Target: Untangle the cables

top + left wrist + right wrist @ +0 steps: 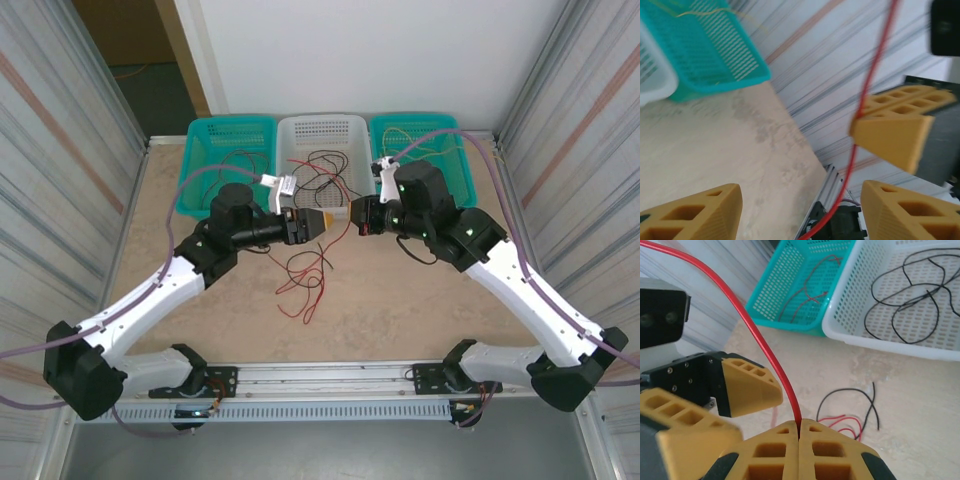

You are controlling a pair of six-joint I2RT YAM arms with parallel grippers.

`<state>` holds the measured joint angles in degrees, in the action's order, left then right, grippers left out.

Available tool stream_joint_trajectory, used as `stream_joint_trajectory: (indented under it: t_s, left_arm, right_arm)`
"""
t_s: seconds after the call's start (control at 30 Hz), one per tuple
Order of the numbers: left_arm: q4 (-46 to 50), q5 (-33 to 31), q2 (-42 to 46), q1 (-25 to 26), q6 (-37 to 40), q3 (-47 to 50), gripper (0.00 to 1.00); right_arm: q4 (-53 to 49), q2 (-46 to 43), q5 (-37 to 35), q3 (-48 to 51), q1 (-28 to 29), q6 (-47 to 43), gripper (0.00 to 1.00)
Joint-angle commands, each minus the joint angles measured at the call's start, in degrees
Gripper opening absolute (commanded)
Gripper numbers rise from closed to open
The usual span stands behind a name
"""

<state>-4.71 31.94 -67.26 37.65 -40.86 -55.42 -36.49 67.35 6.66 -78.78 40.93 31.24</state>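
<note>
We see the right pincer [799, 426] clamped shut on a red cable [760, 337], just in front of the white basket [322, 130]. The left pincer [800, 200] stands open, with that red cable running loose between its fingers. Loose cables [303, 268], red and black, lie on the worktop [400, 310] in front of the basket. Black cables [910, 290] lie inside it.

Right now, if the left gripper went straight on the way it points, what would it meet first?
Probably the red cable just ahead, then the right gripper pinching it; their depth order is unclear.
</note>
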Motion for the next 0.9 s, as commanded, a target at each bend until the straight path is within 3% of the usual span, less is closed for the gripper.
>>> stream_joint_trajectory:
  t_s: [0.0, 0.17, 0.53, 0.67, 0.8, 0.87]
  left_arm:
    - [-7.79, 4.46, 0.74, 0.95, 3.31, -1.64, 0.66]
    - [-6.77, 7.47, -1.65, 2.20, 5.55, -4.76, 0.63]
    - [-3.26, 7.05, -5.60, 3.57, 6.95, -7.76, 0.41]
    - [-2.59, 5.17, -5.29, 3.57, 7.28, -7.57, 0.27]
    - [1.36, -0.57, -4.31, 3.62, 9.18, -8.14, 0.04]
    - [0.83, -2.04, -3.48, 3.68, 9.87, -7.53, 0.00]
  right_arm:
    - [2.99, -1.47, 6.09, -1.90, -1.74, 1.88, 0.00]
    - [5.62, -1.79, 10.39, -1.77, -4.13, 4.64, 0.00]
    - [8.95, -1.87, 12.29, -1.09, -4.80, 7.85, 0.00]
    - [9.98, -1.87, 12.85, -0.33, -4.88, 8.90, 0.00]
    - [10.38, -2.11, 13.00, 0.62, -5.02, 10.07, 0.00]
    - [10.84, -2.52, 13.06, 1.74, -5.31, 11.30, 0.00]
